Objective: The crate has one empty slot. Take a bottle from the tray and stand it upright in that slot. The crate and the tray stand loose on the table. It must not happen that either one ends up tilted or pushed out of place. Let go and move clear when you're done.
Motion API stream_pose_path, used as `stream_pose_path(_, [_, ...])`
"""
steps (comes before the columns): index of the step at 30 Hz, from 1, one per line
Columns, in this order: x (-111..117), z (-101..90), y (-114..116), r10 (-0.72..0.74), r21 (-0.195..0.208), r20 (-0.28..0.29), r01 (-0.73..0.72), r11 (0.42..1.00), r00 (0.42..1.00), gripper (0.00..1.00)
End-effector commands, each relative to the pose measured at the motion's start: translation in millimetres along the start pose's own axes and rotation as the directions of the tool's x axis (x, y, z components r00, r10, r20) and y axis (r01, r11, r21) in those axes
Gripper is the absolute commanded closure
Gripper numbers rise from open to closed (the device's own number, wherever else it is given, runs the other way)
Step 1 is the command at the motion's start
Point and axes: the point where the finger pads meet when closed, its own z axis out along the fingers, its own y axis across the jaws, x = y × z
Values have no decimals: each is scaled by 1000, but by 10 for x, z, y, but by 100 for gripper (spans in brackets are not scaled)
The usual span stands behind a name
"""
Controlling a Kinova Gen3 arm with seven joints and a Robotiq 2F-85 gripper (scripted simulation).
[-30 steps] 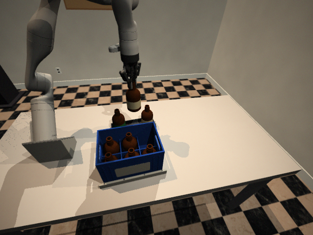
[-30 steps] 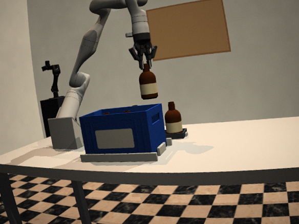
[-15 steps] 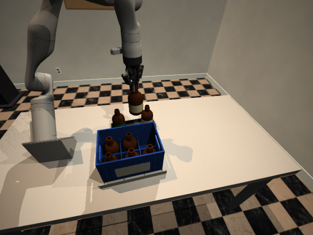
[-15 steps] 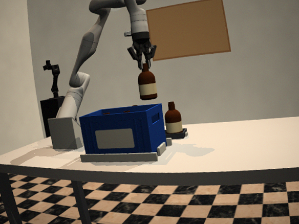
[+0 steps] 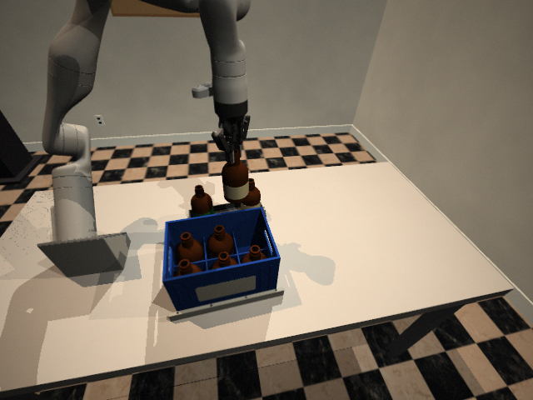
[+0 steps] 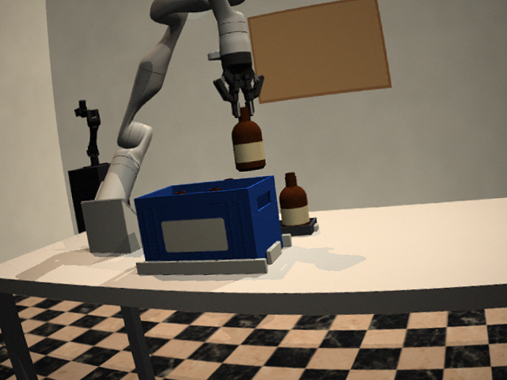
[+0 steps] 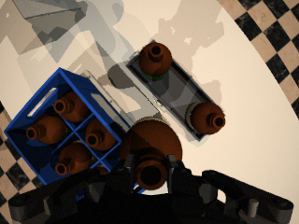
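And here's the end effector [image 5: 232, 156] [image 6: 243, 111] [image 7: 150, 164], pinching a cream-labelled brown bottle [image 5: 235, 182] [image 6: 248, 145] [image 7: 151, 140] by its neck, upright in the air above the counter [image 5: 366, 241] [image 6: 406, 249] [image 7: 252, 159]! Below hangs the open slot of the blue crate [image 5: 221, 275] [image 6: 206, 227] [image 7: 30, 109], its five other slots all filled with brown bottles, while the dark tray [image 5: 223, 208] [image 6: 298, 229] [image 7: 173, 95] beside it carries two more, one at each end.
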Motion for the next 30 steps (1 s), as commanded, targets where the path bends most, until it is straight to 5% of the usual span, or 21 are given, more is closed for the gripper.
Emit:
stream_pose_path(1, [-77, 19, -49, 4, -5, -4, -4, 1000, 1000, 100])
stream_pose_path(30, [-507, 22, -355, 4, -5, -4, -4, 1000, 1000, 100])
